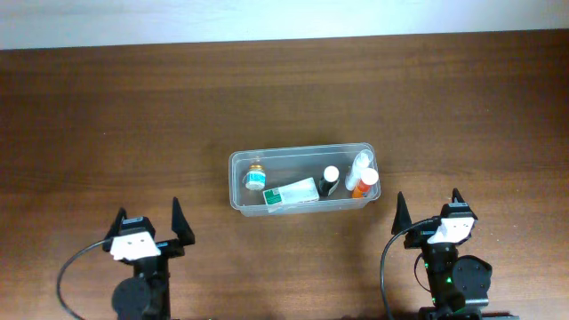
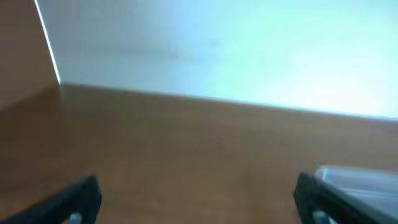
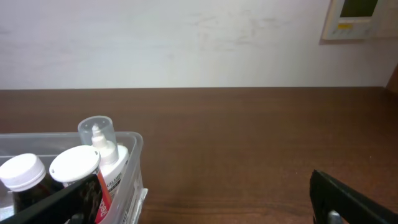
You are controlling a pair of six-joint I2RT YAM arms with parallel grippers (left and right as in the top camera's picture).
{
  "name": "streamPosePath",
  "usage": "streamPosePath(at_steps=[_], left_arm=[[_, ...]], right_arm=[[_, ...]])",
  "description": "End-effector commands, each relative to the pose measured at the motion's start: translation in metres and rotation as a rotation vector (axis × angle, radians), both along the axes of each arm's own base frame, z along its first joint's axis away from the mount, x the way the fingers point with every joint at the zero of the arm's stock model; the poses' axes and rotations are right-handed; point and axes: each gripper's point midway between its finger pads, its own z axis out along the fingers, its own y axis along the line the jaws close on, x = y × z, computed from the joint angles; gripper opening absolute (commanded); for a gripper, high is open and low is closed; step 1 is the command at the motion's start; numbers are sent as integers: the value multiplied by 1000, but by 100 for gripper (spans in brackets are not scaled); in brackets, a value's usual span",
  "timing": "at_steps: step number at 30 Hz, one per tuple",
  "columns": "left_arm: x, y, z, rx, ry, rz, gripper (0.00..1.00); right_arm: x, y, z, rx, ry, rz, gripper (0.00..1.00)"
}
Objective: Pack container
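- Five items in clear container point(image 1: 298, 149), standing mid desk point(image 1: 107, 116), slightly right of centre: blue-label vial point(image 1: 256, 178) at left end, green/white tube point(image 1: 292, 193) lying flat, dark bottle w/ white cap point(image 1: 330, 180), orange bottle point(image 1: 364, 184) and clear-capped spray bottle point(image 1: 358, 166) at right end.
- Right hand point(image 1: 428, 200) near container's front-right corner, not touching; fingers spread wide, holding nothing.
- Left hand point(image 1: 148, 213) front-left, well apart from container; also wide, holding nothing.
- White wall point(image 3: 186, 43) behind desk.
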Motion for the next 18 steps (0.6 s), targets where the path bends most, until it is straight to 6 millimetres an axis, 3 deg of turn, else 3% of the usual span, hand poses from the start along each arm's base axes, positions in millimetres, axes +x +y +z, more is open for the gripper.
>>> streamPosePath(at_steps=[1,18], left_arm=[[3,-14,-12,24,13,-74,99],[3,-15,-14,23,20,-78,99]], right_arm=[[0,0,-2,-8,2,-3,98],[0,0,-2,-8,2,-3,98]])
